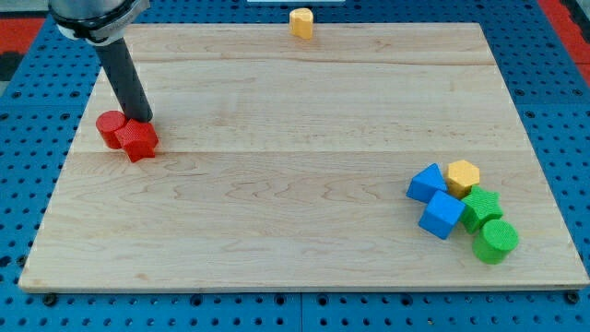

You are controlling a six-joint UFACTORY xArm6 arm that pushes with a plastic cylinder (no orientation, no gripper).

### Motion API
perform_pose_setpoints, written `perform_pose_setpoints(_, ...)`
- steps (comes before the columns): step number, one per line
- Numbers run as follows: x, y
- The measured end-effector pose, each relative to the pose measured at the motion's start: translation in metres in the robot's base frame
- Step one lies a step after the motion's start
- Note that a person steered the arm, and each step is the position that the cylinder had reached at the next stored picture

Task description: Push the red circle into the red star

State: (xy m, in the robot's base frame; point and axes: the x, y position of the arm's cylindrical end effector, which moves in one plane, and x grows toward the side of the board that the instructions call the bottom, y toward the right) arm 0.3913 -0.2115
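Observation:
The red circle [110, 128] lies at the view's left on the wooden board, touching the red star [137, 140], which sits just to its right and slightly lower. My dark rod comes down from the view's top left, and my tip [143, 120] rests just above the red star, at the top right of the pair. It looks to be touching or nearly touching the star's upper edge.
A yellow block [301, 21] sits at the board's top edge. At the lower right is a cluster: two blue blocks [427, 183] [442, 215], a yellow hexagon [463, 174], a green star [480, 207] and a green circle [495, 241].

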Motion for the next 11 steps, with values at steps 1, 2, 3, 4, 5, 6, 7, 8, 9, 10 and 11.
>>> perform_pose_setpoints(1,-0.024,-0.028)
perform_pose_setpoints(2,-0.046,-0.046)
perform_pose_setpoints(3,-0.037,-0.076)
perform_pose_setpoints(4,-0.009,-0.081)
perform_pose_setpoints(5,0.03,-0.057)
perform_pose_setpoints(6,0.031,-0.016)
perform_pose_setpoints(7,0.031,0.019)
perform_pose_setpoints(8,0.062,0.019)
perform_pose_setpoints(9,0.099,0.071)
perform_pose_setpoints(10,0.12,0.107)
perform_pose_setpoints(11,0.11,0.026)
